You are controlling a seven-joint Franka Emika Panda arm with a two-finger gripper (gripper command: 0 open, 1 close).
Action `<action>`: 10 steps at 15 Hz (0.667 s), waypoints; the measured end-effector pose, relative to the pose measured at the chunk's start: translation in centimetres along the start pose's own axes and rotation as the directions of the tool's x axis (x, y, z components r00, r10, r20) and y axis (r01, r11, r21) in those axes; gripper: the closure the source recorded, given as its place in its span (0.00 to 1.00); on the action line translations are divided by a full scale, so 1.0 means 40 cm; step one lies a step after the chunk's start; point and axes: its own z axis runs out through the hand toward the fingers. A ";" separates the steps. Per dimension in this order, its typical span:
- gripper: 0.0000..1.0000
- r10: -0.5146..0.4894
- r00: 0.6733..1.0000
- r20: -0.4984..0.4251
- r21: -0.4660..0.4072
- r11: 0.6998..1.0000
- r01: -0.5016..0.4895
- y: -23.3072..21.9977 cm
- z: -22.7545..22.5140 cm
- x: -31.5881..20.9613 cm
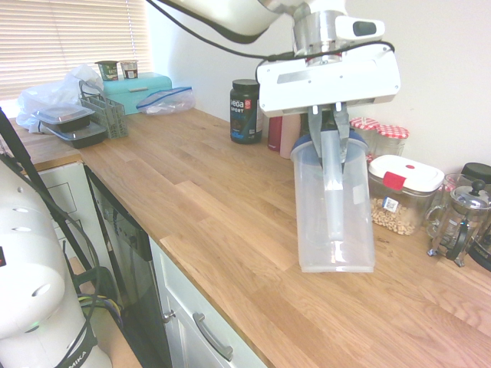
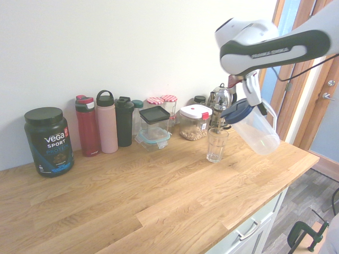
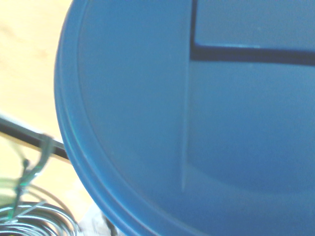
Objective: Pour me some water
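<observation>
Clear jug (image 2: 258, 131) in closed pincer (image 2: 253, 100)

Both outside views are bright and evenly lit. In the first one, daylight comes through the blinds (image 1: 73, 34) at the top left, and that corner is washed out to almost white. Shadows on the bench (image 1: 222, 207) are soft and weak; only a faint one lies under the jug (image 1: 334, 207). The straight edges bend a little near the borders of the wide pictures. The wrist view is out of focus: the blue lid (image 3: 187, 118) fills it as a soft blur.
</observation>
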 end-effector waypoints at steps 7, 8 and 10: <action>1.00 0.045 0.985 -0.164 0.351 0.936 0.016 -0.007 -0.016 -0.318; 1.00 0.065 0.983 -0.174 0.410 0.912 0.012 -0.042 -0.020 -0.353; 1.00 0.133 0.976 -0.175 0.519 0.854 -0.024 -0.157 -0.061 -0.407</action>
